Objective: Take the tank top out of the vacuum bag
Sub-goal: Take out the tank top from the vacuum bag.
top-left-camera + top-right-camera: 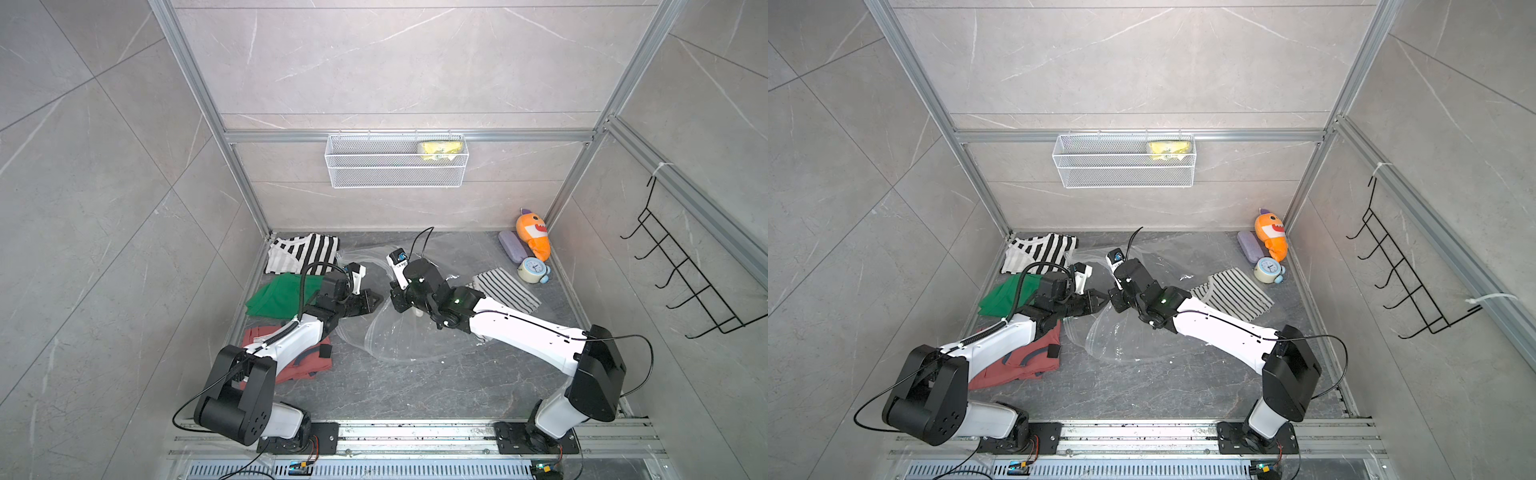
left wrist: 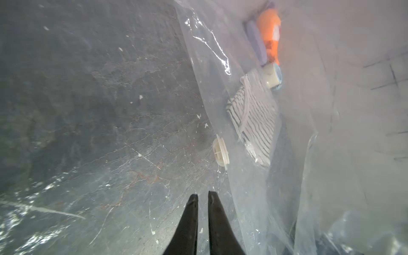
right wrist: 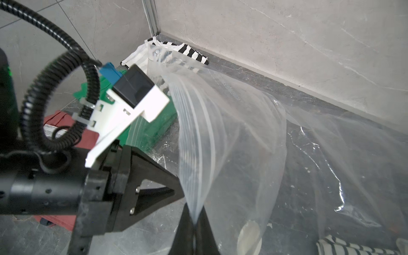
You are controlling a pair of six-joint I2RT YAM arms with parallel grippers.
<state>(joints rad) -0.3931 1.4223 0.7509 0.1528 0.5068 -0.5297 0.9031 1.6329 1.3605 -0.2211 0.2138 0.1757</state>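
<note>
- Vacuum bag (image 1: 399, 338) — clear, crumpled — lies on table (image 1: 415, 386) between both arms;
- right gripper (image 3: 194, 217) clamped on its zip edge, held raised;
- left gripper (image 2: 203, 195) — jaws nearly together; whether on film, cannot tell.

**Cluttered grey counter (image 1: 415, 386)**

Along its left side lie a bold-striped shirt (image 1: 299, 251), a green garment (image 1: 274, 297) and a red garment (image 1: 307, 365). The clear vacuum bag (image 1: 399, 336) sprawls mid-counter. A thin-striped garment (image 1: 507, 289), purple case (image 1: 510, 246), orange plush (image 1: 534, 235) and clock (image 1: 532, 269) sit on the right.
</note>
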